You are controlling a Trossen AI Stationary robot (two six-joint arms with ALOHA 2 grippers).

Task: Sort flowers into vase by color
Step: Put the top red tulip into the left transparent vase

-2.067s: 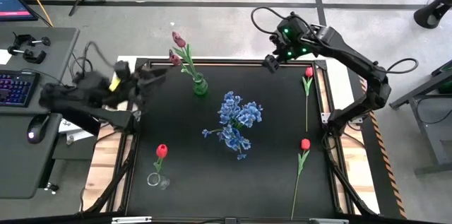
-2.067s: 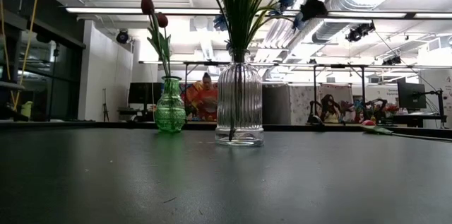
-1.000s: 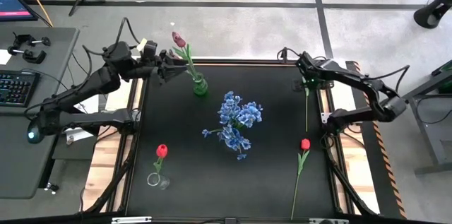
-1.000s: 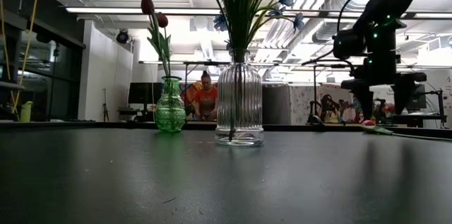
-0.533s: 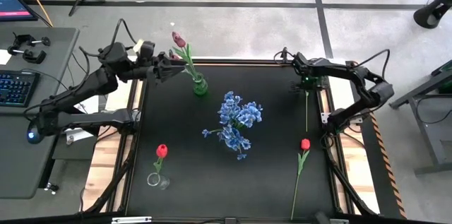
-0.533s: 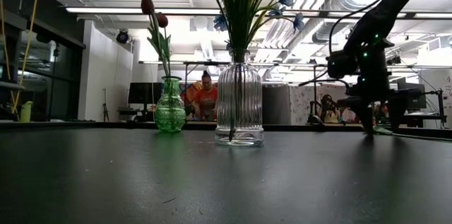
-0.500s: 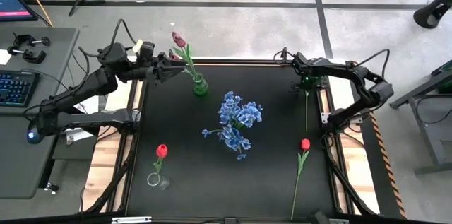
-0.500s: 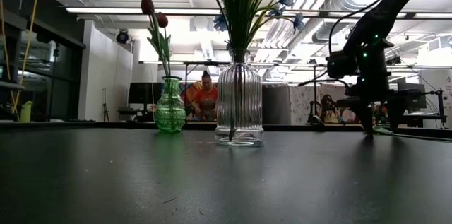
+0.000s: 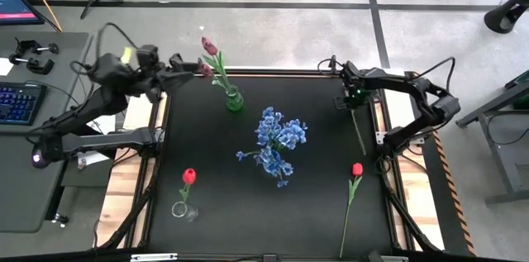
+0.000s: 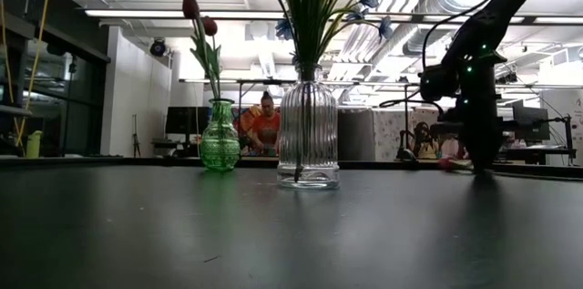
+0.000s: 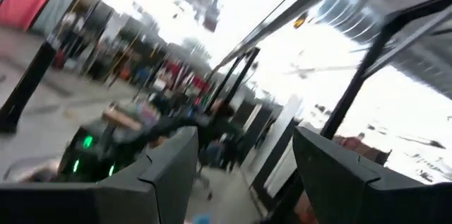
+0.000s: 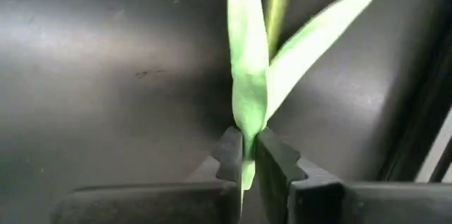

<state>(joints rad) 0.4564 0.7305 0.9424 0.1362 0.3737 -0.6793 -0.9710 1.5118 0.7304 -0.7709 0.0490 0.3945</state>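
A red tulip lies at the table's far right, its stem [image 9: 359, 134] slanting toward the near edge. My right gripper [image 9: 350, 103] stands over its far end, shut on it, and covers the blossom in the high view. Another red tulip [image 9: 356, 169] lies nearer the front. A green vase [image 9: 234, 101] at the far edge holds two dark maroon tulips [image 9: 208, 45]. A clear ribbed vase [image 10: 308, 134] in the middle holds blue flowers [image 9: 277, 140]. My left gripper [image 9: 195, 69] hovers open beside the maroon tulips, touching nothing. My right gripper pinches the tulip's green stem and leaf base [image 12: 247, 136] between its two fingers. The fingers [image 12: 227, 155] come from above, pointing down, and close across the stem. The rest of the stem and its leaves lie on the black table.
A small clear vase [image 9: 184, 209] with one red tulip [image 9: 189, 176] stands at the near left. A raised wooden frame [image 9: 383, 117] borders the black table top. A desk with a keyboard [image 9: 16, 101] stands to the left of the table. A person sits in the room behind.
My right gripper has come down onto the far-right tulip and shut on its stem. The stem's far end has shifted a little toward the table's left, so the stem now slants. My left gripper has drawn back toward the table's left edge, away from the green vase.
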